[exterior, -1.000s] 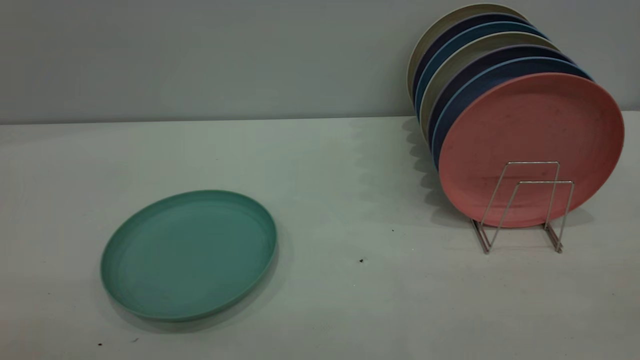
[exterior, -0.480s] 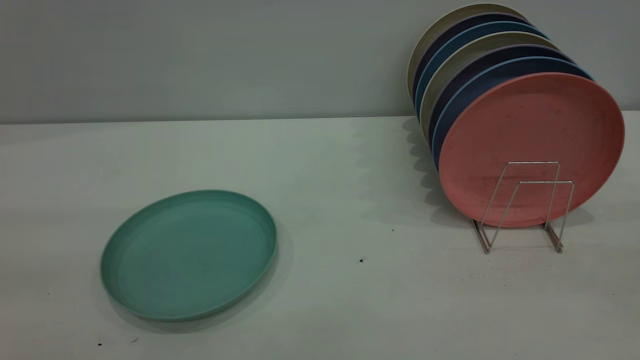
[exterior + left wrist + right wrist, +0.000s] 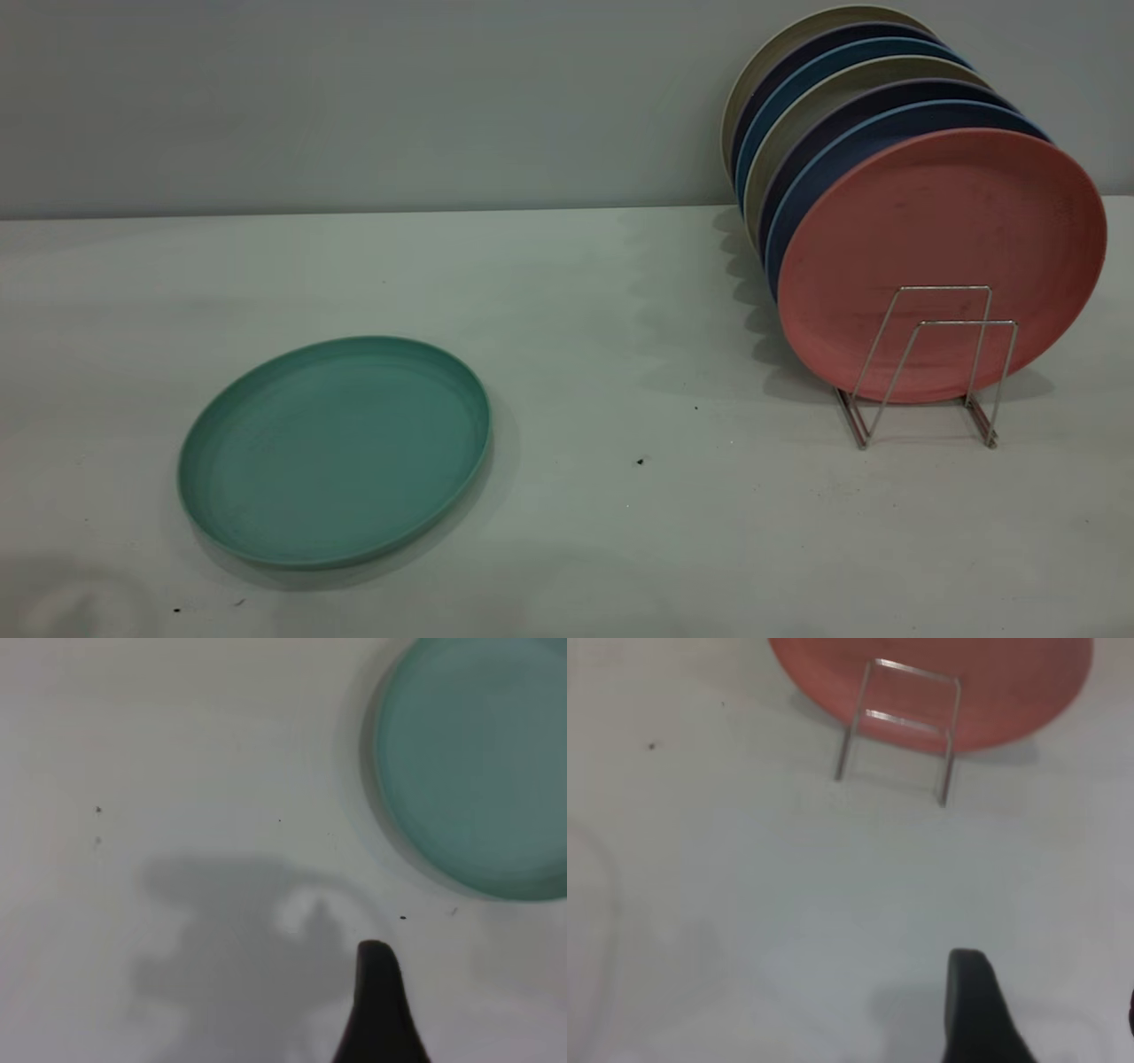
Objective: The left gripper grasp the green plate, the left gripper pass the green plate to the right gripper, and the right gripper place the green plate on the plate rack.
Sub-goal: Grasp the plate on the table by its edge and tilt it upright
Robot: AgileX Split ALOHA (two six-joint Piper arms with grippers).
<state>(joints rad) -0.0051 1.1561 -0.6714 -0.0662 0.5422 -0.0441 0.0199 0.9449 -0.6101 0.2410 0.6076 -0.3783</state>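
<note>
The green plate [image 3: 335, 452] lies flat on the white table at the front left, with nothing touching it. The plate rack [image 3: 966, 322] stands at the right and holds several upright plates. Neither gripper shows in the exterior view. In the left wrist view my left gripper [image 3: 474, 992] hovers over bare table beside the green plate [image 3: 478, 762]; one black finger [image 3: 376, 992] shows, with a wide bare gap next to it. My right gripper [image 3: 1050, 1005] is open over bare table in front of the plate rack [image 3: 904, 719], holding nothing.
A salmon-pink plate [image 3: 939, 221] stands frontmost in the rack, with blue, dark and beige plates [image 3: 802, 106] behind it. Two wire loops stand in front of the pink plate. A grey wall backs the table [image 3: 620, 310].
A faint shadow has spread onto the table at the front left corner of the exterior view. The green plate and the rack have not moved.
</note>
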